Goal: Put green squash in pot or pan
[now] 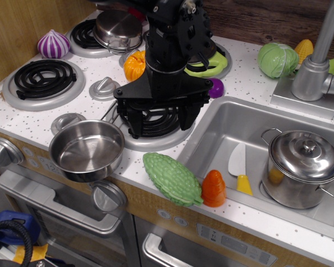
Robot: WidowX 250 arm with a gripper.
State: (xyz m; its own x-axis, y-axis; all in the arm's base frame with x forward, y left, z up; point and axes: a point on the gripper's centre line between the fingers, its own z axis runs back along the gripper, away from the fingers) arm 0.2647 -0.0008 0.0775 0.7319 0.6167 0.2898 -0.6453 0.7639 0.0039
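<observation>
1. White speckled toy kitchen counter [250, 94] is carrying black coil burners on the left and a grey steel sink [234, 125] on the right.
2. Above the front burner, the black robot arm [172, 39] is reaching straight down, its gripper [161, 114] hanging over the coil; the jaws are spread wide.
3. A small shiny lidless steel saucepan [87, 150] is sitting empty at the counter's front edge, left of the gripper.
4. The light green bumpy oblong squash [172, 179] is lying on the front edge, just below the gripper and apart from it, right of the saucepan, its long axis running from upper left to lower right.
</observation>
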